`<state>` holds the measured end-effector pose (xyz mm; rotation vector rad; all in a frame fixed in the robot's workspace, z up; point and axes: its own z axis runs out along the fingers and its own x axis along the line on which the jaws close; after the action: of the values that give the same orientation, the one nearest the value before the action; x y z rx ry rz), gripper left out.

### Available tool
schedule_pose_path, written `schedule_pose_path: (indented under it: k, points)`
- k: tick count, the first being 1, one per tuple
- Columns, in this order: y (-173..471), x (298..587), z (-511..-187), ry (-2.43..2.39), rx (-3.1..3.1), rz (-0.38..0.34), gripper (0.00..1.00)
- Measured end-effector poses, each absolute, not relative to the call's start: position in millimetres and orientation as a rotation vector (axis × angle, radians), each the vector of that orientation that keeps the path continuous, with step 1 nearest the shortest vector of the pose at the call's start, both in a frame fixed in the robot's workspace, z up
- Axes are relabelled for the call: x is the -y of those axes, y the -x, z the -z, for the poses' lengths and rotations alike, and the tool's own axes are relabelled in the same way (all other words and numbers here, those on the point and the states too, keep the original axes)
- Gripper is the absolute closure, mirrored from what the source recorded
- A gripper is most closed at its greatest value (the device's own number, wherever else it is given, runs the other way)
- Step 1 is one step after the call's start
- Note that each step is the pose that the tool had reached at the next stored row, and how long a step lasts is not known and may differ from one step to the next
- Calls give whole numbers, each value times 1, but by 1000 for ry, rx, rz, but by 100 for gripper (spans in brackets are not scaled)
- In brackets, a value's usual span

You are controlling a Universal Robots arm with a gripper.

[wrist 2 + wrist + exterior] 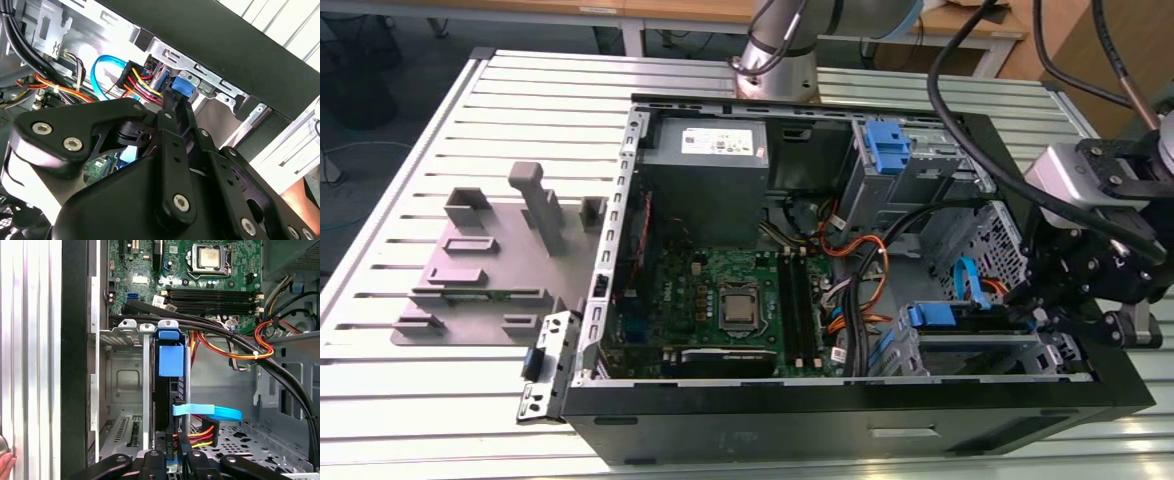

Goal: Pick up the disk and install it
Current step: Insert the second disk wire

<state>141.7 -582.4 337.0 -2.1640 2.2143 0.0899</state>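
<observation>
The disk (162, 402) shows edge-on in the first wrist view as a thin dark slab in a blue plastic carrier (171, 360). It stands upright in a slot of the metal drive cage (120, 385) inside the open computer case (854, 420). The gripper (172, 455) has its jaws drawn narrow, set against the disk's near end beside a blue data cable (210, 412). The white sticker (720, 142) on the grey power supply (707, 180) bears print too small to read.

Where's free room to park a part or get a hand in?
Free: bare table on the exterior view's left, bordered by the grey fixture and the case. Inside, in the first wrist view, the empty bay beside the disk, and the perforated floor past the cables. Crowded: cables and the gripper close around the disk.
</observation>
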Motion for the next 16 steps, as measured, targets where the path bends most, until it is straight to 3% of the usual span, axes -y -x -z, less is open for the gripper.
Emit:
schedule_pose_path:
  k: [16]
  points:
    - [-139, 581, -335, 2167, -2217, -84, 78]
